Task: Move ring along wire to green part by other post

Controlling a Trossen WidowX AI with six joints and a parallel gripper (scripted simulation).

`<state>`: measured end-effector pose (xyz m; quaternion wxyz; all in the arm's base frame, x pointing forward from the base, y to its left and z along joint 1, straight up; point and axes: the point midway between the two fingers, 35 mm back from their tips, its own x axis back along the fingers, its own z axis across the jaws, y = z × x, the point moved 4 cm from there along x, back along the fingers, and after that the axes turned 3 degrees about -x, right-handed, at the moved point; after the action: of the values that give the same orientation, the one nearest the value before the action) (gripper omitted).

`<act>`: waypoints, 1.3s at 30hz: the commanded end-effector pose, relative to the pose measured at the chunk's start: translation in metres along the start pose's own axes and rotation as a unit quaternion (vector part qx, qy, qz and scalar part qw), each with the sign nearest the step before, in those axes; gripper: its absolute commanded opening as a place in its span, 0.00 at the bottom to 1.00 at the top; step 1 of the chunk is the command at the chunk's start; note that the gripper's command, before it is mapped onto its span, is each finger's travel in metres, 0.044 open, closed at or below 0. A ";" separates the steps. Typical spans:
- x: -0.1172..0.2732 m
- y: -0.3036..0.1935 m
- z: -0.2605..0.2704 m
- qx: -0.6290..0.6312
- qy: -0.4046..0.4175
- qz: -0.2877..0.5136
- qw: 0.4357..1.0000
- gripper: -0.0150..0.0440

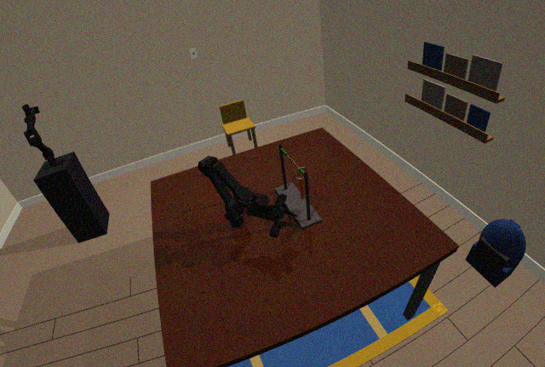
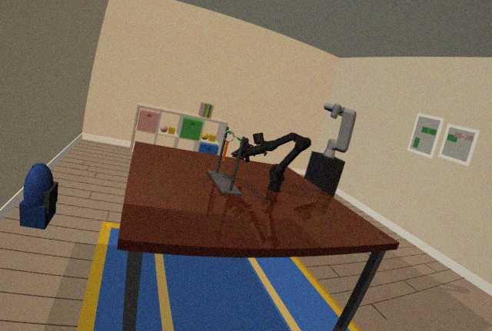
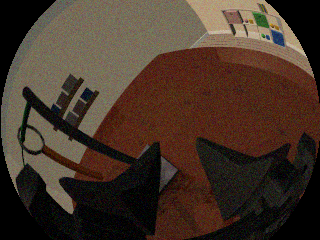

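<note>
You've got the hand (image 1: 295, 219) (image 2: 233, 154) (image 3: 178, 144) partway open, fingertips apart, nothing clamped between them. In your wrist view there's a clear gap between the fingers, and the orange handle (image 1: 302, 190) (image 2: 225, 150) (image 3: 70, 162) is off to the left, outside that gap. So you're near it but not on it.

The ring (image 1: 295, 174) (image 2: 227, 141) (image 3: 42, 145) is hanging at the green part (image 1: 301, 171) (image 2: 230, 133) (image 3: 25, 120) next to what your top view shows as the near post (image 1: 306, 196) (image 2: 221, 157) (image 3: 95, 144), with its handle pointing down. From the top you can follow the thin grey wire (image 1: 292, 161) over to the other green bit (image 1: 283, 151) (image 2: 238, 138) by the far post (image 1: 283, 169) (image 2: 237, 168), so the ring's still got the whole trip to make. Both your posts stand upright on a grey base plate (image 1: 310, 220) (image 2: 234, 191) (image 3: 169, 172), which sits on the dark red-brown counter (image 1: 352, 231) (image 2: 178, 220) (image 3: 210, 100).

Further out, your top view has a yellow chair (image 1: 238, 125) beyond the counter's far edge and a blue backpack (image 1: 503, 246) (image 2: 38, 192) on the floor to the right. There's also a blue rug with yellow stripes (image 1: 325, 336) (image 2: 206, 291) under your counter.
</note>
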<state>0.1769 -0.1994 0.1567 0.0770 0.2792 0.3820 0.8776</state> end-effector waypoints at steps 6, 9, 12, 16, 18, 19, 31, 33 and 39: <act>0.007 -0.060 0.017 0.217 0.143 -0.018 0.965 0.53; 0.014 -0.082 0.023 0.289 0.189 -0.033 0.938 0.53; 0.020 -0.099 0.027 0.342 0.222 -0.048 0.912 0.53; 0.020 -0.100 0.028 0.346 0.225 -0.049 0.910 0.53; 0.019 -0.101 0.031 0.346 0.225 -0.046 0.910 0.53; 0.019 -0.102 0.032 0.346 0.225 -0.046 0.910 0.53; -0.002 -0.073 0.075 0.354 0.233 -0.057 0.904 0.53; -0.004 -0.070 0.081 0.354 0.235 -0.059 0.903 0.53; -0.006 -0.069 0.083 0.354 0.235 -0.060 0.903 0.53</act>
<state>0.2185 -0.1002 0.1490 -0.0681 0.0495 0.6917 0.7172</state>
